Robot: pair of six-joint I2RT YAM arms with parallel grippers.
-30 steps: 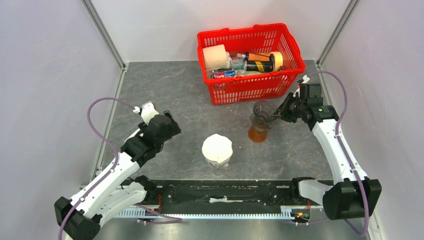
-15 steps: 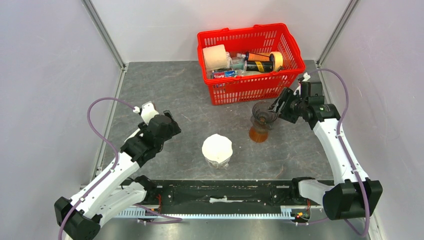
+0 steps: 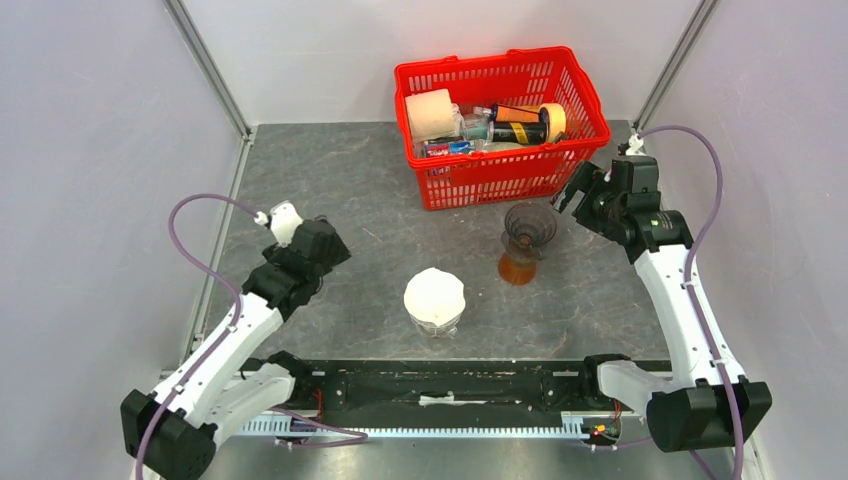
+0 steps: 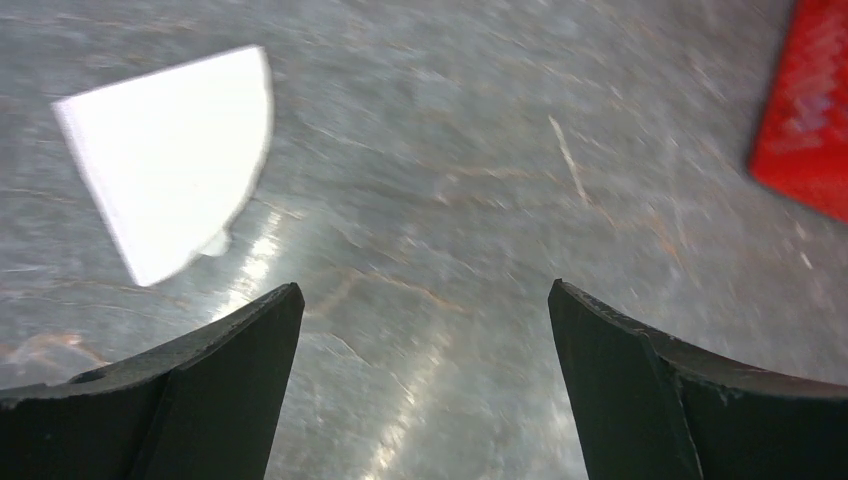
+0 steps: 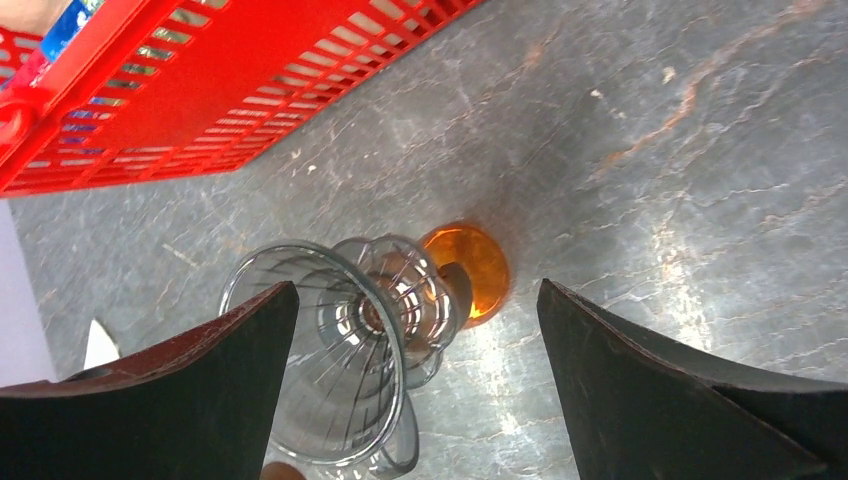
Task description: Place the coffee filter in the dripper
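Note:
The white coffee filter [image 3: 434, 295] lies folded on the table by my left gripper, away from the dripper [image 3: 437, 324], a clear ribbed glass at the front centre. My left gripper [image 3: 335, 243] is open and empty, well left of that glass. The left wrist view is blurred: open fingers [image 4: 425, 288] over bare table, with the filter [image 4: 165, 160] as a white fan ahead. My right gripper [image 3: 578, 192] is open, just right of a grey-tinted cone cup [image 3: 530, 225] stacked on an orange-brown tumbler [image 3: 517, 268]. The right wrist view shows its spread fingers [image 5: 418, 288] above that cup [image 5: 320, 370] and tumbler [image 5: 475, 265].
A red basket [image 3: 500, 125] with a paper roll, bottles and tape stands at the back, close behind the stacked cup; its wall fills the top left of the right wrist view [image 5: 150, 100]. Walls and metal posts bound the grey table. A black rail [image 3: 440, 385] runs along the near edge.
My right gripper has opened, let go of the grey cup's rim and drawn back to the right. The cup stays on the tumbler. My left arm has moved only a little to the left.

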